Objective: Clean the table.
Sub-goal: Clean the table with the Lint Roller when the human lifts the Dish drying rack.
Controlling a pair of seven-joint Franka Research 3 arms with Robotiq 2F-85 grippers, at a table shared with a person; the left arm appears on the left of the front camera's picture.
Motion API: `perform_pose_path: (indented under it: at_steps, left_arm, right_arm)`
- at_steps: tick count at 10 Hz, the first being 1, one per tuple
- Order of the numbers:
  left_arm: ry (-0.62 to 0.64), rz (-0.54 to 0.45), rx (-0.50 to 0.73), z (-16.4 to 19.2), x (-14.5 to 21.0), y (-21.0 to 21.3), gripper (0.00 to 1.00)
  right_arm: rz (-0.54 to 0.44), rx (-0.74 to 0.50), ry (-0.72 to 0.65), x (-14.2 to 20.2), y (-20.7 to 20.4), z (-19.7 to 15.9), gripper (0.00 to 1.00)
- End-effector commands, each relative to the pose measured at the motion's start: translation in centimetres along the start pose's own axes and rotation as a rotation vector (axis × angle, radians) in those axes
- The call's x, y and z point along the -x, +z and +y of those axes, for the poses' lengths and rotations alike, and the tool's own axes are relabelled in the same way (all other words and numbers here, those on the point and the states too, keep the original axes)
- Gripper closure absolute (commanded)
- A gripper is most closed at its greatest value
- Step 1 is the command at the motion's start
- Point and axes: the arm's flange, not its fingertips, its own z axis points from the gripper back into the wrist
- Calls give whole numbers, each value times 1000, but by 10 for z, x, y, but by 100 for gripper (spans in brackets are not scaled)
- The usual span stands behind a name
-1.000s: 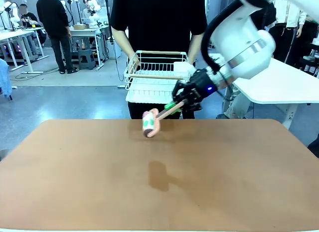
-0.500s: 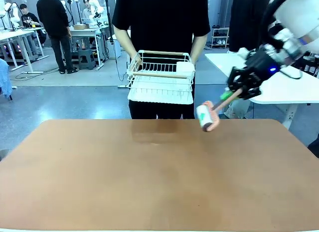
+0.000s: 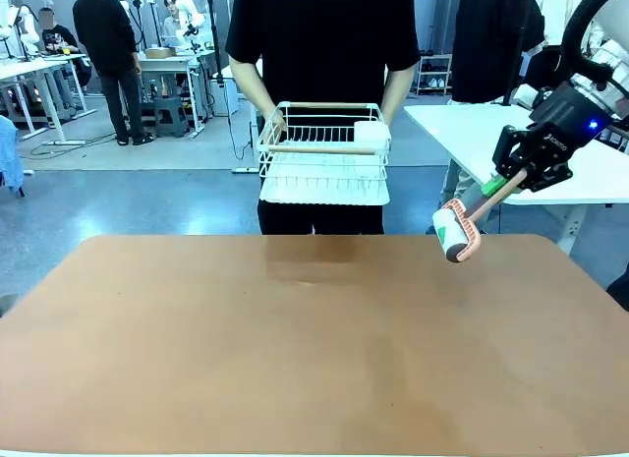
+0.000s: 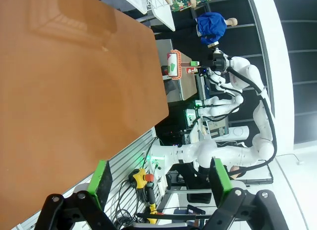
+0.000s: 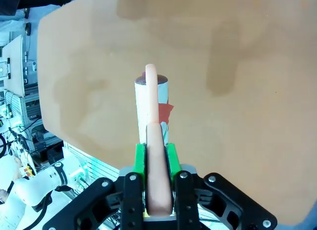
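My right gripper point(image 3: 513, 179) has its jaws clenched on the pink handle of a lint roller point(image 3: 456, 234), held in the air over the far right edge of the table point(image 3: 295, 359). My left gripper point(image 4: 159, 179) hangs off the table's side, jaws spread with nothing between them. Across from me, a person holds a white wire rack point(image 3: 322, 152).

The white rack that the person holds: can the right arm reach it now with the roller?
Probably yes. The right gripper is shut on the roller, held above the table's far right edge. The rack is behind the far edge, toward the middle, and nothing stands between them.
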Motion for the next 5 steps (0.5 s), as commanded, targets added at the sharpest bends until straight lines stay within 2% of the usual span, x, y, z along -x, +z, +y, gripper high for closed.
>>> perform_pose_path:
  at_steps: [1, 5]
  left_arm:
    - [-22, -3, 20, 1, 1, 3, 0]
    - [-22, -3, 20, 1, 1, 3, 0]
  right_arm:
    - [6, -24, 5, -3, 0, 1, 79]
    - [6, -24, 5, -3, 0, 1, 79]
